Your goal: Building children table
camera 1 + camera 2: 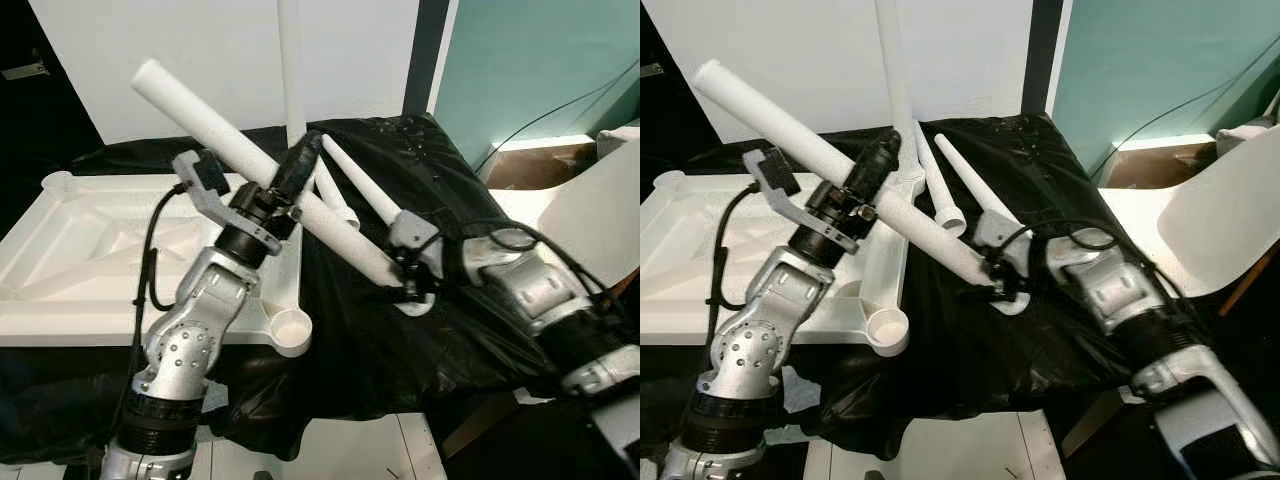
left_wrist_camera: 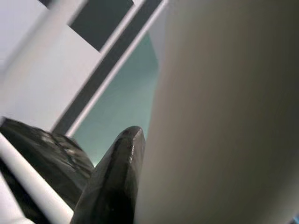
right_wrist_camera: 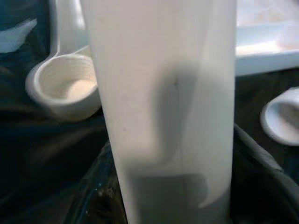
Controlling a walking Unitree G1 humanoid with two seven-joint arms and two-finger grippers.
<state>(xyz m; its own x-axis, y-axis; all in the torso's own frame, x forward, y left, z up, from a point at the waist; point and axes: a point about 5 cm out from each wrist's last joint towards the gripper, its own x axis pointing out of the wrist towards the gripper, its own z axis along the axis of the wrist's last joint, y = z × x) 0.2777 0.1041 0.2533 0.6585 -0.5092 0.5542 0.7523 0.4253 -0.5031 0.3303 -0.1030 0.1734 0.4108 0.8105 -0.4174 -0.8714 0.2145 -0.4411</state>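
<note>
Left eye view: left gripper (image 1: pixel 292 168) and right gripper (image 1: pixel 408 272) both clamp slanted white leg (image 1: pixel 225 125) above black cloth (image 1: pixel 400 340), likely steadying it toward near corner socket (image 1: pixel 290 328) of upturned tabletop (image 1: pixel 90 240), left.

Upright leg (image 1: pixel 290 60) top cut off; chair (image 1: pixel 1225 235) too.

White table leg (image 1: pixel 240 150), white tabletop (image 1: pixel 100 250), glossy, seemingly black sheet (image 1: pixel 400 340).
</note>
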